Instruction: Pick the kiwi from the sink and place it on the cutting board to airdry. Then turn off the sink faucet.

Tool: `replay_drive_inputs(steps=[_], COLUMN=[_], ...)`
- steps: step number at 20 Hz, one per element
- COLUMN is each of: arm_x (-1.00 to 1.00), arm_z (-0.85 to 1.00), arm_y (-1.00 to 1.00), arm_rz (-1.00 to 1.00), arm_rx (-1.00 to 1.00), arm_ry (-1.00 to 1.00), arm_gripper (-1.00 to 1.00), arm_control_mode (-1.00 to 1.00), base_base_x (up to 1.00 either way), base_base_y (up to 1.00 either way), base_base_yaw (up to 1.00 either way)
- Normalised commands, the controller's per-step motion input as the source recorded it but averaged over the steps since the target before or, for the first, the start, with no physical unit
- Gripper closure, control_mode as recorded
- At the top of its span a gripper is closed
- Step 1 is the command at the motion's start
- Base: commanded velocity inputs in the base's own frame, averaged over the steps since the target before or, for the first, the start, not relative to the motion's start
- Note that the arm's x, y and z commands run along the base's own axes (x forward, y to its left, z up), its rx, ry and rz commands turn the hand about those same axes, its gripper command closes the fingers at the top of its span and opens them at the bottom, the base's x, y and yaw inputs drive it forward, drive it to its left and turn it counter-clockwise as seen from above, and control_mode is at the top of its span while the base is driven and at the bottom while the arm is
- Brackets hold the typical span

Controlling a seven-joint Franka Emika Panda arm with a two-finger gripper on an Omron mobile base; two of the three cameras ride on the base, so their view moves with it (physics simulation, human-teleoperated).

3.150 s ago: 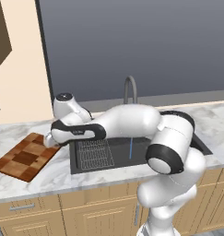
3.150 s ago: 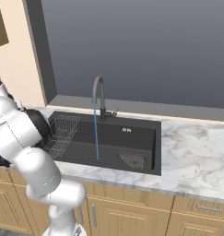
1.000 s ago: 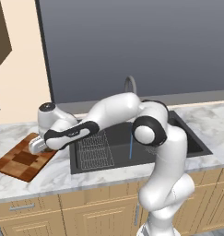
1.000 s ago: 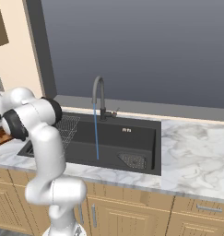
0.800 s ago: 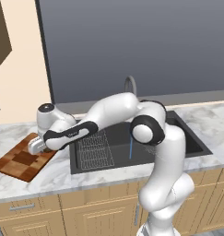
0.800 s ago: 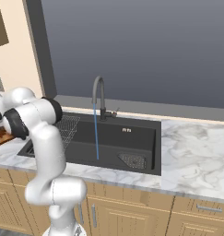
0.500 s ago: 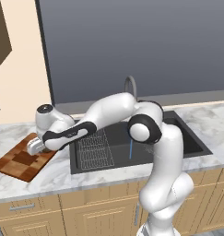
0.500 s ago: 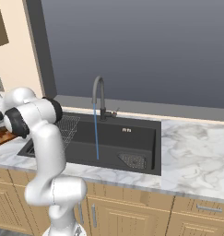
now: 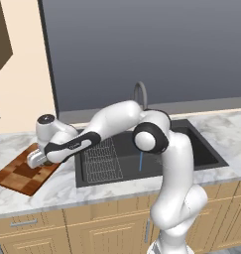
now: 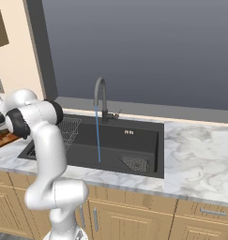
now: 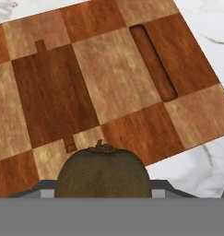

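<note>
The sink (image 10: 134, 136) takes a thin stream from the sink faucet (image 10: 101, 96), and the cutting board (image 11: 109, 78) lies on the counter just left of it. Over the board's right edge, the gripper (image 9: 36, 158) holds the kiwi (image 11: 103, 173) between part-open jaws. Its fingertips are hidden behind the fruit, and bare checkered wood stretches beyond it.

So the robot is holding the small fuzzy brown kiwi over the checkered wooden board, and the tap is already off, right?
Not quite: the thin dark gooseneck tap is running, with a blue stream falling into the dark basin in the right base view. The kiwi does hang over the checkered board.
</note>
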Motion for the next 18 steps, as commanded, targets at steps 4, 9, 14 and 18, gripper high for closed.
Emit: replay_drive_inputs(steps=[4,9,14,18], arm_x=[0.1,0.11,0.11,0.1], arm_z=[-0.1,-0.1,-0.12,-0.11], arm_y=[0.07,0.08,0.08,0.08], arm_rz=[0.0,0.0,0.0,0.0], arm_rx=[0.0,0.0,0.0,0.0], arm_ry=[0.0,0.0,0.0,0.0], arm_gripper=[1.0,1.0,1.0,1.0], arm_control_mode=[-1.0,-1.0,-1.0,-1.0], base_base_x=[0.0,0.0,0.0,0.0], base_base_y=[0.0,0.0,0.0,0.0], base_base_yaw=[0.0,0.0,0.0,0.0])
